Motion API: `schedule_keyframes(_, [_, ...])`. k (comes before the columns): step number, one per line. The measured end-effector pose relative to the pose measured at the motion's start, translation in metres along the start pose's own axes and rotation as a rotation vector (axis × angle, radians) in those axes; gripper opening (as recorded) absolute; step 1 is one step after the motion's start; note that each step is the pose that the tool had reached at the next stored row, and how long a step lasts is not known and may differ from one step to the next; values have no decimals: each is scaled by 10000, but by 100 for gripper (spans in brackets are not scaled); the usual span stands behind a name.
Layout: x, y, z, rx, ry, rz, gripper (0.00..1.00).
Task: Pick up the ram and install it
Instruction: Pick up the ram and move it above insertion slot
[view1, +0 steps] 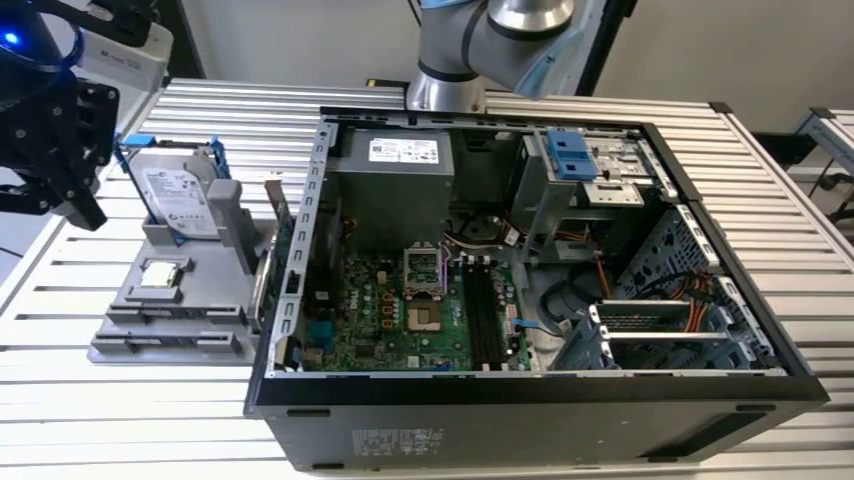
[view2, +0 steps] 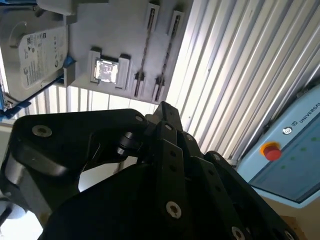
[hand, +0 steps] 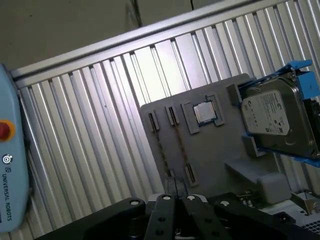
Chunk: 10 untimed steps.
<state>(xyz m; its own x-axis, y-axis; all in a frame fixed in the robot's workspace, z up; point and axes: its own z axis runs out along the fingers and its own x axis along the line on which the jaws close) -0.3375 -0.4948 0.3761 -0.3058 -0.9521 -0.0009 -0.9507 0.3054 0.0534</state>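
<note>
What looks like an expansion card, a thin dark board with a tan upper end, stands upright between the grey holder (view1: 127, 345) and the case wall. My black gripper (view1: 83, 205) hangs high at the exterior view's left, well apart from the card, beyond the hard drive (view1: 174, 195). Its fingertips meet in the first wrist view, so the gripper (hand: 175, 197) is shut with nothing seen between them. The gripper (view2: 165, 112) looks down on the holder (view2: 100, 30), whose two narrow slots (hand: 170, 145) each hold a thin ram stick.
A small square processor chip (view1: 163, 273) lies on the holder (hand: 215, 150) beside the silver hard drive in its blue frame (hand: 277, 115). The open computer case (view1: 534, 385) fills the exterior view's right, motherboard (view1: 400, 320) exposed. A control pendant with a red button (view2: 271, 150) lies off the slatted table (hand: 100, 125).
</note>
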Motion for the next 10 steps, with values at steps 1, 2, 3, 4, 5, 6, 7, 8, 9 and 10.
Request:
schedule_keyframes(1, [0,0,0,2,6,-129,0])
schedule_keyframes(2, [-1,0,-1,3,14,-282,0])
schedule_keyframes(3, [-1,0,-2,4,22,-439,0])
schedule_keyframes(4, [-1,0,-2,5,30,-615,0])
schedule_keyframes(5, [-1,0,-1,6,39,-800,0])
schedule_keyframes(6, [-1,0,-2,5,50,-985,0])
schedule_keyframes(7, [-1,0,-2,5,60,-1165,0])
schedule_keyframes(8, [-1,0,-2,4,70,-1344,0])
schedule_keyframes(9, [-1,0,-2,4,79,-1530,0])
schedule_keyframes(10, [-1,0,-2,4,89,-1698,0])
